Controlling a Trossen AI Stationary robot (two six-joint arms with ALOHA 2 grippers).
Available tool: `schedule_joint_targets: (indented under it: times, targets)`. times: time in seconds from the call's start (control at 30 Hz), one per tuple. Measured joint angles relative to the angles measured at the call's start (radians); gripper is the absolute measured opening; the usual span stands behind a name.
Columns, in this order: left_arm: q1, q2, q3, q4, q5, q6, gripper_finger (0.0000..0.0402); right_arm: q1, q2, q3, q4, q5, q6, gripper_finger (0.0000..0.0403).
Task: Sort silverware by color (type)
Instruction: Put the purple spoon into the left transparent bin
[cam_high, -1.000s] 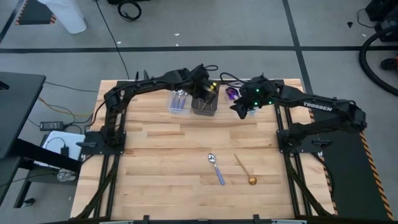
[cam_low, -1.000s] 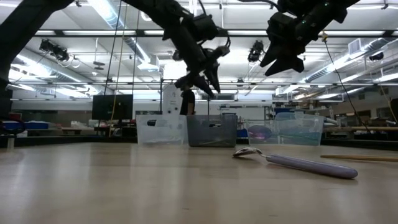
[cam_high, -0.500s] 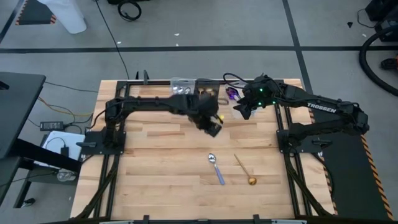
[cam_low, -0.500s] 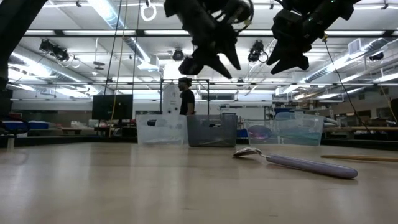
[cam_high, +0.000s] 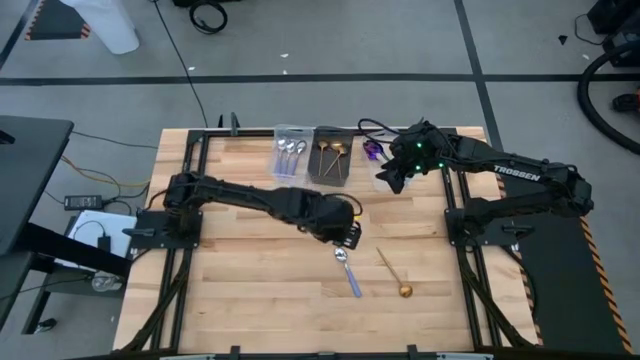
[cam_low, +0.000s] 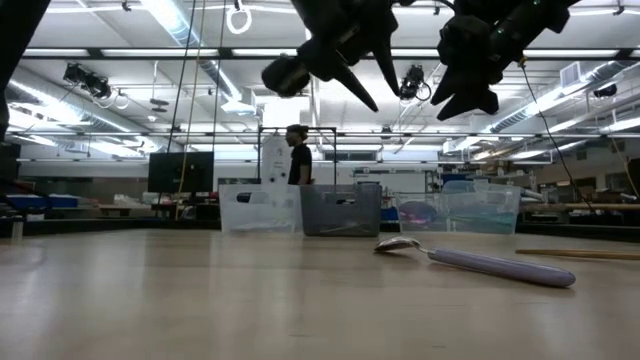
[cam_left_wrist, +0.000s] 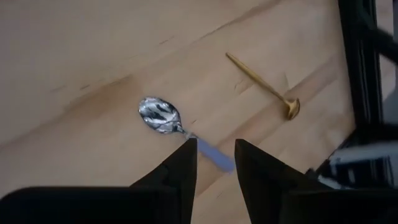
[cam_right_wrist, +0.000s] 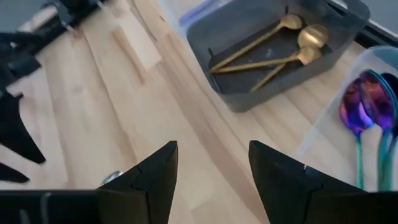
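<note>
A spoon with a shiny bowl and lavender handle (cam_high: 347, 270) lies flat on the wooden table near its middle. A gold spoon (cam_high: 392, 273) lies just right of it. My left gripper (cam_high: 350, 232) hangs open above the lavender-handled spoon (cam_left_wrist: 160, 116), slanting down, and touches nothing. My right gripper (cam_high: 390, 178) hangs open and empty above the far right, beside the bins. At the far edge, silver spoons lie in a clear bin (cam_high: 290, 155) and gold spoons (cam_right_wrist: 267, 50) in a dark bin (cam_high: 333, 158). Rainbow spoons (cam_right_wrist: 367, 106) lie in another clear bin (cam_high: 375, 150).
The three bins stand in a row along the table's far edge. Black arm frames run along the left and right sides (cam_high: 465, 215). Bare wood lies left of the two loose spoons. A person (cam_low: 298, 160) stands far behind the table.
My left gripper has swung from above the bins at the far edge toward the table's near edge, at about the same height. It has rolled about its own axis and now hangs over the lavender-handled spoon. Both loose spoons have stayed put.
</note>
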Motion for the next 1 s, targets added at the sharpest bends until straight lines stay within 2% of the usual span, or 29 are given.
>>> schedule_joint_targets:
  times: [0.07,0.17,0.27,0.33,0.4,0.6,0.77,0.9,1.0]
  targets:
    - [-0.028,0.000,0.000,0.000,-0.052,-0.069,0.0116,0.001,0.000,0.000,0.018,-0.006,0.016,0.0207]
    - [-0.072,0.000,-0.001,-0.004,-0.186,-0.178,0.0116,0.001,0.000,0.000,0.018,-0.018,0.072,0.0207]
    - [-0.117,0.000,-0.001,0.025,-0.335,-0.196,0.0116,0.001,0.000,0.000,0.016,-0.111,0.073,0.0207]
    - [-0.146,0.000,-0.001,0.044,-0.398,-0.172,0.0116,0.002,0.000,0.000,0.016,-0.183,0.063,0.0207]
    - [-0.171,0.001,-0.001,0.073,-0.427,-0.188,0.0116,0.002,0.000,0.000,0.017,-0.212,0.055,0.0207]
    - [-0.230,0.050,0.000,0.233,-0.439,-0.319,0.0116,0.009,0.000,0.000,0.014,-0.207,0.077,0.0207]
    - [-0.264,0.127,-0.001,0.275,-0.583,-0.441,0.0116,0.053,0.000,0.001,-0.019,-0.211,0.088,0.0207]
    - [-0.270,0.187,-0.002,0.332,-0.595,-0.551,0.0116,0.099,0.000,0.001,-0.087,-0.202,0.073,0.0207]
    - [-0.275,0.226,-0.002,0.471,-0.604,-0.578,0.0116,0.131,0.000,0.001,-0.119,-0.200,0.078,0.0207]
